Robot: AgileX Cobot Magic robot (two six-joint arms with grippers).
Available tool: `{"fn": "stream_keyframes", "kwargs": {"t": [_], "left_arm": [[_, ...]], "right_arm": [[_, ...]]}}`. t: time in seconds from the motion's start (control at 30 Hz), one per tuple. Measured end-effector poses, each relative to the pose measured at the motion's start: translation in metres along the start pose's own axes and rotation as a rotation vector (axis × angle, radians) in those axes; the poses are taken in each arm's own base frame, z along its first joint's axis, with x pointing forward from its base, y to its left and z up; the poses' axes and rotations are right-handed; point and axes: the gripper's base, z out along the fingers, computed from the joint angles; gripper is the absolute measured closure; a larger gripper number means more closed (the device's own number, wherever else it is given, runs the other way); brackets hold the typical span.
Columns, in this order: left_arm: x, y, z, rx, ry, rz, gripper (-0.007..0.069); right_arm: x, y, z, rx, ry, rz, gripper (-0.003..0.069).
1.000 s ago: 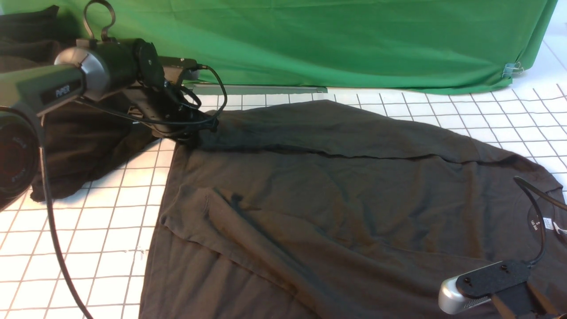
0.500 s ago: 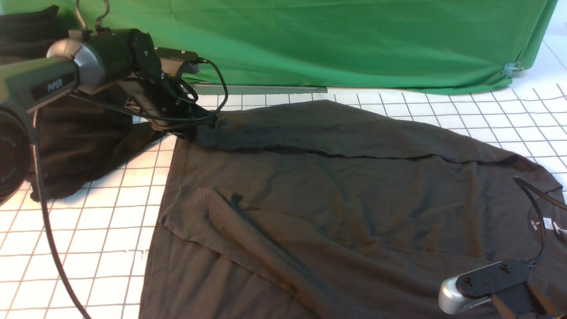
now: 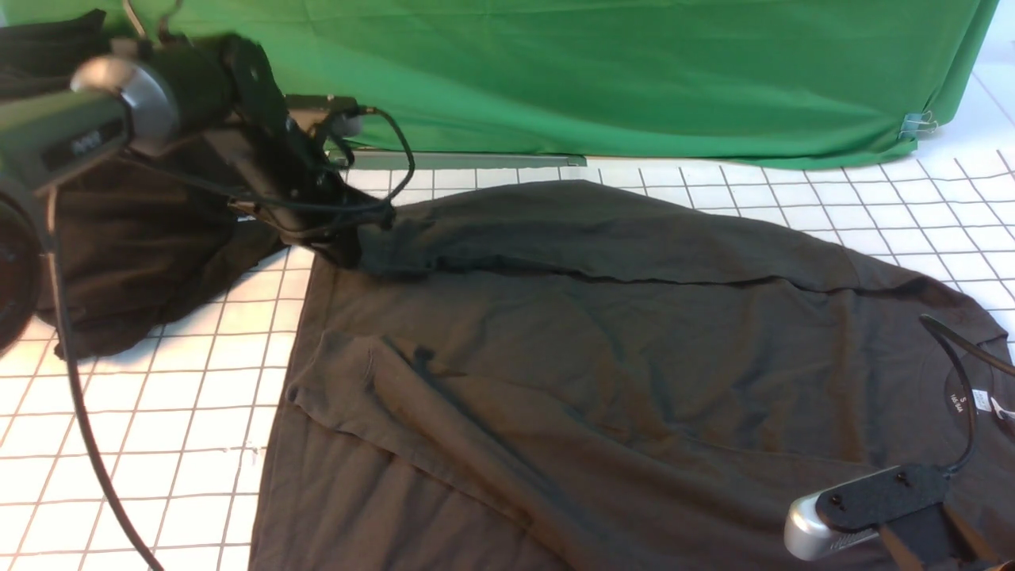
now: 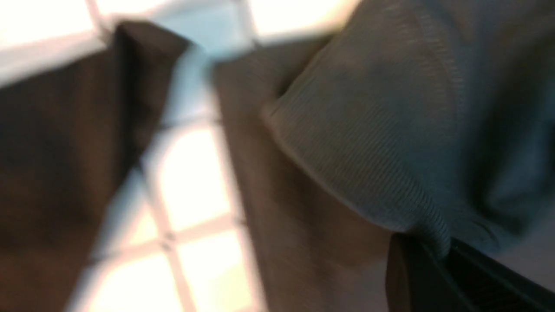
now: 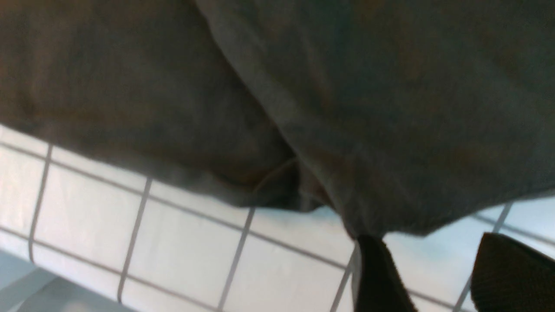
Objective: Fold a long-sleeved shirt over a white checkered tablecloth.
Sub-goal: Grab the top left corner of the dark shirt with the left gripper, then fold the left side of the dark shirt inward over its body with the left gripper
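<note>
Long-sleeved shirt (image 3: pixel 603 357), large, charcoal-black cotton: spread flat on white checkered tablecloth (image 3: pixel 158 412) over bench, collar toward right, far sleeve lying along far edge of body.

Far left: left claw (image 3: pixel 349 246) clenched on ribbed cuff (image 4: pixel 368 143) of that sleeve, just beside shapeless black cloth heap (image 3: pixel 135 262).

Step judged: bring sleeve across body. To do well: lift only enough to clear fabric, draw cuff over chest in one straight pass, avoid dragging heap along, lay cuff down before letting go.

Right: right claw (image 5: pixel 442 277) released, fingers apart at shirt's near edge, nothing gripped.

Hard to make out: left wrist view blurred; chest print not visible; right claw tips cut off in front view; white neck label (image 3: pixel 982 400) partly behind black cable (image 3: pixel 951 357).
</note>
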Motion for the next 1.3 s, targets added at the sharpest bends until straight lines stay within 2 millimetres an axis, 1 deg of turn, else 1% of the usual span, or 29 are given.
{"fn": "stream_keyframes", "kwargs": {"t": [0.07,0.1,0.2,0.23,0.3,0.33,0.37,0.43,0.47,0.5,0.53,0.57,0.63,0.67,0.7,0.73,0.77,0.83,0.87,0.9,0.93,1.0,1.03,1.07,1.1,1.2,1.23,1.3], "left_arm": [[-0.001,-0.008,-0.024,0.036,-0.007,-0.003,0.0606],[-0.001,-0.009,-0.029,0.039,-0.014,-0.003,0.0606],[0.002,-0.019,-0.071,0.048,-0.017,0.006,0.0608],[0.002,-0.019,-0.075,0.048,-0.015,0.007,0.0608],[0.006,-0.022,-0.088,0.051,0.003,0.008,0.0608],[0.009,-0.024,-0.100,0.051,0.019,0.006,0.0608],[0.011,-0.026,-0.106,0.050,0.018,0.003,0.0608],[0.013,-0.028,-0.118,0.048,0.004,-0.008,0.0608],[0.014,-0.028,-0.119,0.048,0.004,-0.011,0.0608],[0.018,-0.030,-0.129,0.048,-0.009,-0.023,0.0608],[0.023,-0.033,-0.140,0.048,-0.022,-0.027,0.0608],[0.025,-0.033,-0.141,0.048,-0.019,-0.029,0.0608],[0.041,-0.036,-0.156,0.047,-0.021,-0.045,0.0608],[0.048,-0.037,-0.160,0.048,-0.013,-0.051,0.0608],[0.054,-0.038,-0.162,0.048,-0.006,-0.057,0.0608],[0.056,-0.039,-0.164,0.048,-0.009,-0.056,0.0608],[0.064,-0.039,-0.165,0.048,0.007,-0.062,0.0608],[0.081,-0.039,-0.159,0.048,0.052,-0.084,0.0608],[0.082,-0.039,-0.159,0.048,0.053,-0.087,0.0608],[0.094,-0.038,-0.151,0.046,0.087,-0.104,0.0608],[0.096,-0.037,-0.149,0.046,0.096,-0.106,0.0608],[0.104,-0.036,-0.141,0.047,0.129,-0.116,0.0608],[0.112,-0.035,-0.132,0.046,0.165,-0.125,0.0608],[0.117,-0.034,-0.127,0.045,0.185,-0.132,0.0608],[0.117,-0.034,-0.127,0.045,0.183,-0.132,0.0608],[0.127,-0.032,-0.115,0.045,0.220,-0.145,0.0599],[0.129,-0.032,-0.114,0.045,0.225,-0.146,0.0597],[0.133,-0.032,-0.110,0.045,0.237,-0.152,0.0573]], "right_arm": [[-0.004,0.000,-0.002,0.016,-0.016,-0.028,0.0354],[-0.004,-0.001,-0.003,0.023,-0.017,-0.037,0.0354],[-0.021,-0.001,-0.016,0.093,-0.076,-0.130,0.0356],[-0.022,-0.002,-0.018,0.104,-0.081,-0.141,0.0357],[-0.031,-0.002,-0.026,0.147,-0.122,-0.177,0.0373],[-0.041,-0.002,-0.034,0.181,-0.167,-0.199,0.0403],[-0.047,-0.002,-0.040,0.206,-0.201,-0.211,0.0424],[-0.056,-0.006,-0.048,0.231,-0.240,-0.205,0.0454],[-0.057,-0.006,-0.049,0.232,-0.247,-0.203,0.0456],[-0.064,-0.012,-0.056,0.250,-0.273,-0.176,0.0466],[-0.071,-0.022,-0.062,0.274,-0.294,-0.133,0.0468],[-0.073,-0.024,-0.064,0.277,-0.301,-0.127,0.0468],[-0.086,-0.043,-0.076,0.311,-0.321,-0.050,0.0463],[-0.091,-0.048,-0.080,0.314,-0.323,-0.034,0.0459],[-0.095,-0.053,-0.083,0.312,-0.318,-0.017,0.0456],[-0.096,-0.055,-0.084,0.309,-0.317,-0.002,0.0454],[-0.101,-0.060,-0.087,0.300,-0.312,0.014,0.0447],[-0.111,-0.068,-0.089,0.277,-0.305,0.027,0.0433],[-0.113,-0.070,-0.090,0.275,-0.304,0.033,0.0431],[-0.119,-0.073,-0.087,0.267,-0.292,0.034,0.0424],[-0.120,-0.073,-0.086,0.265,-0.291,0.033,0.0423],[-0.124,-0.074,-0.080,0.261,-0.272,0.025,0.0420],[-0.128,-0.076,-0.072,0.256,-0.248,0.023,0.0419],[-0.129,-0.077,-0.067,0.255,-0.232,0.021,0.0419],[-0.130,-0.077,-0.066,0.255,-0.228,0.022,0.0419],[-0.133,-0.080,-0.051,0.253,-0.179,0.024,0.0418],[-0.134,-0.080,-0.050,0.253,-0.175,0.025,0.0418],[-0.135,-0.081,-0.045,0.253,-0.158,0.025,0.0418]]}}
